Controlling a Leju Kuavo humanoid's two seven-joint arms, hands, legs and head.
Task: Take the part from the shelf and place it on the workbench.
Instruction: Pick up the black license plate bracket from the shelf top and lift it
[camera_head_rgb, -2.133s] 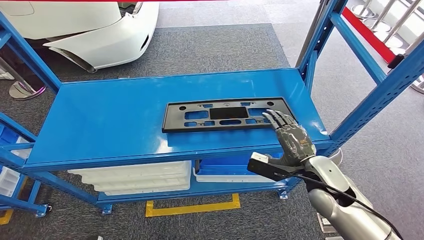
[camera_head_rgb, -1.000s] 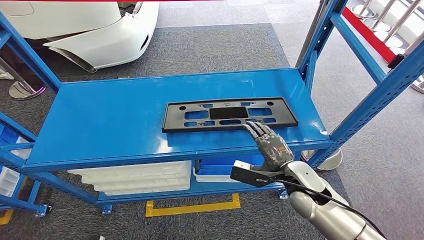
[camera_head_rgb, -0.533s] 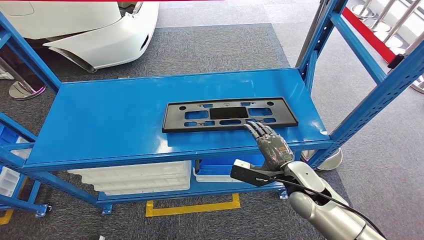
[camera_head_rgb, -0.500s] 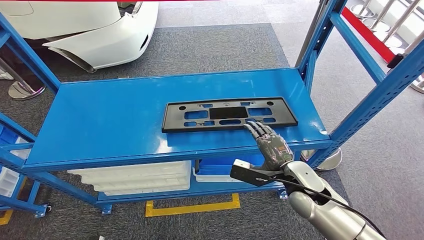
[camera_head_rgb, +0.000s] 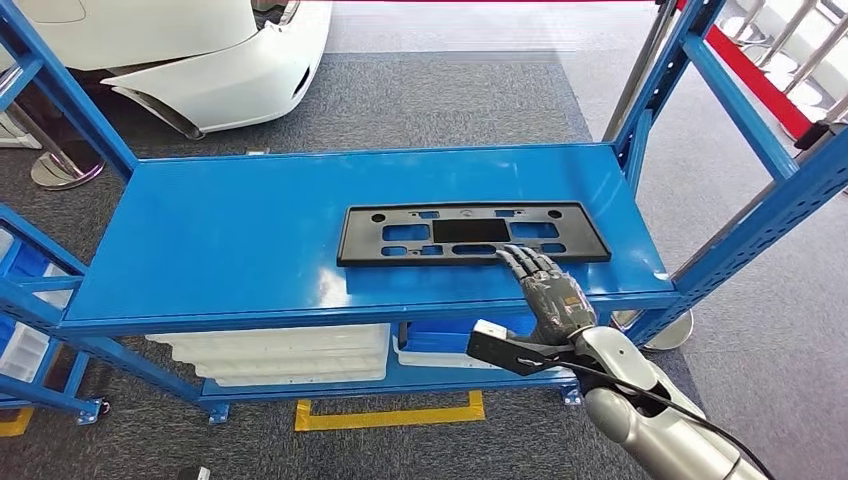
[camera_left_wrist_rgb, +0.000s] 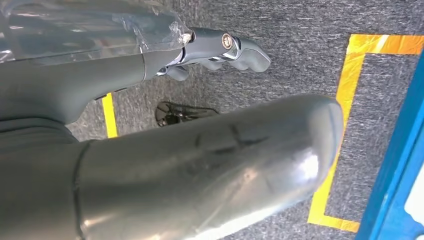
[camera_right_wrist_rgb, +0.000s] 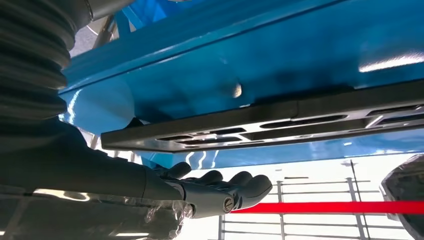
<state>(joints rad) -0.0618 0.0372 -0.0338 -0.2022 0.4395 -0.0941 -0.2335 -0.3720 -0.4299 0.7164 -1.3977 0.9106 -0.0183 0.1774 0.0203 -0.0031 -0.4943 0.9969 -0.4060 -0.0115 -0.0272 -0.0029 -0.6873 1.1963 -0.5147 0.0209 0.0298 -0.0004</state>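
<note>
One black part (camera_head_rgb: 473, 232) lies flat on the blue shelf (camera_head_rgb: 230, 235), centre-right of frame, long axis left-right. Right robot hand (camera_head_rgb: 548, 288): fingers spread, tips over the part's near edge; contact unclear. Left robot hand (camera_left_wrist_rgb: 220, 50): fingers open, holding nothing. White trays (camera_head_rgb: 275, 352) below; white car (camera_head_rgb: 190, 50) upper left.

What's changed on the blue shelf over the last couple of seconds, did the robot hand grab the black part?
The right robot hand slid left along the near edge of the black part, from its right end toward the middle. Its fingers lie open over that edge, gripping nothing. The part stays flat on the blue shelf. The camera shifted slightly.
</note>
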